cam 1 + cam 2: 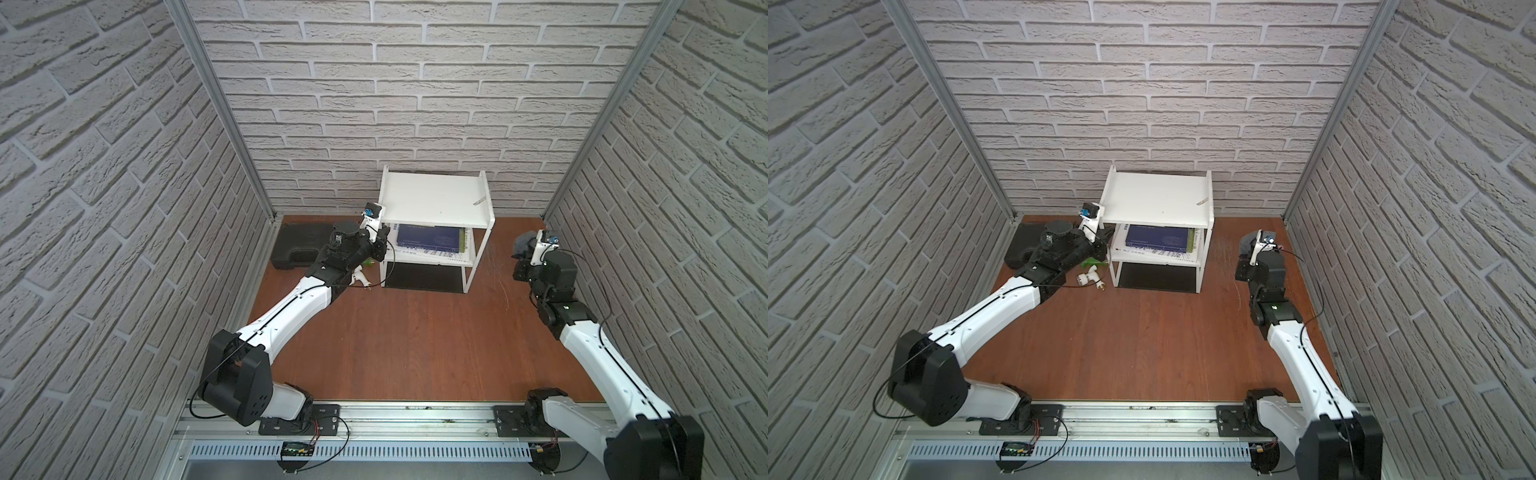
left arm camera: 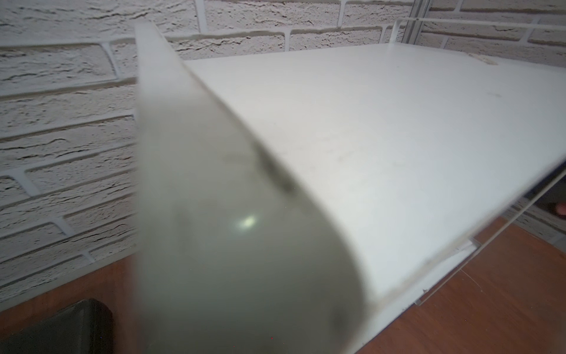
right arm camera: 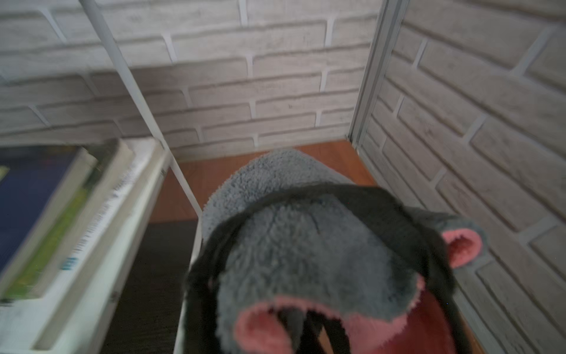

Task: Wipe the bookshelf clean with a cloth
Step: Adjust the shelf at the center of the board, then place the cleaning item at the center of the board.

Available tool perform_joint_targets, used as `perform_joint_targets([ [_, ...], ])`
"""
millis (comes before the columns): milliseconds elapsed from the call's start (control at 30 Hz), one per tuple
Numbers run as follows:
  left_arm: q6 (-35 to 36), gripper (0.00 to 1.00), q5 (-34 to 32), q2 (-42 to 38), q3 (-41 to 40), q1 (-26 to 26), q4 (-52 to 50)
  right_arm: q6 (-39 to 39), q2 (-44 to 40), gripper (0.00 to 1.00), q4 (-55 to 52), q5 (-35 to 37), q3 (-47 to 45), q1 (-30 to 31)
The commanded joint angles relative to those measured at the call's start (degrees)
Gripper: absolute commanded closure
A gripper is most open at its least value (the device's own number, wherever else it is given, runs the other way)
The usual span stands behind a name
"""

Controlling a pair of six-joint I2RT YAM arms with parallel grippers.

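Cloth (image 3: 306, 254) bunched in the right gripper (image 1: 523, 258), right of the bookshelf (image 1: 434, 199).
The right gripper is clenched on the grey-and-pink cloth, near the shelf's right side but apart from it. The bookshelf stands far centre against the brick wall (image 1: 415, 104), with books (image 1: 428, 240) on its middle tier. The left gripper (image 1: 384, 237) is at the shelf's left side panel; whether it is clenched or released cannot be told.

the brown wooden tabletop (image 1: 415, 340) carries a white bookshelf (image 1: 432, 195) at its far edge. left of it lie a black case (image 1: 297, 245), a white fitting (image 1: 1088, 280) and a green piece (image 1: 1092, 262).
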Motion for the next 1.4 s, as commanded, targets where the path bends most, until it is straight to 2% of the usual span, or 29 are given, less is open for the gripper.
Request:
perform_joint_targets([
  [0, -2.8, 0.82, -0.9, -2.9, -2.0, 1.5, -4.0, 1.0, 7.7, 0.97, 2.7, -2.3, 1.7, -0.5],
  [200, -6.3, 0.89, 3.4, -5.7, -3.4, 0.3, -4.4, 3.1, 16.1, 0.91, 3.2, -1.6, 3.7, -1.5],
  [367, -8.2, 0.91, 5.4, -7.2, -3.7, -0.8, -4.7, 8.8, 16.2, 0.91, 4.4, 1.6, 0.2, -3.9],
  [500, -9.1, 0.88, 5.9, -9.0, -4.4, -1.6, -4.9, 13.0, 15.1, 0.87, 5.4, 1.7, -2.8, -6.5],
  [533, -8.9, 0.85, 5.8, -9.2, -4.6, -1.6, -5.0, 12.9, 15.0, 0.84, 5.7, 0.5, -3.1, -6.9],
  [600, -7.6, 0.75, 4.0, -9.8, -4.5, -1.6, -6.5, 12.2, 14.7, 0.69, 6.1, -1.3, -3.2, -7.1],
  [667, -6.5, 0.55, 0.8, -10.7, -4.6, -1.2, -9.2, 12.0, 14.1, 0.47, 5.8, -2.0, -3.1, -7.2],
  [733, -6.1, 0.41, -2.3, -12.8, -6.1, -0.3, -10.2, 12.5, 12.9, 0.32, 6.0, -1.6, -3.6, -7.3],
  [800, -6.1, 0.32, -5.7, -15.9, -9.1, 0.9, -9.9, 13.4, 11.3, 0.18, 7.3, -0.9, -4.7, -7.4],
  [867, -6.5, 0.26, -11.6, -20.1, -13.7, 2.6, -9.7, 15.7, 9.2, 0.01, 8.2, 2.7, -5.7, -7.5],
  [1033, -10.2, 0.17, -22.1, -28.3, -23.2, 9.4, -10.0, 18.7, 4.7, 0.0, 10.2, 16.6, -8.2, -7.5],
  [1133, -12.6, 0.03, -27.9, -29.6, -27.7, 14.5, -10.2, 18.2, 3.4, 0.0, 13.0, 22.2, -11.0, -7.6],
  [1233, -13.4, 0.02, -30.2, -27.3, -32.0, 20.1, -6.7, 18.8, 4.3, 0.0, 14.8, 24.7, -13.1, -7.6],
  [1367, -13.9, 0.02, -29.5, -19.7, -35.3, 25.5, 1.6, 17.2, 8.3, 0.0, 16.0, 21.5, -13.8, -7.5],
])
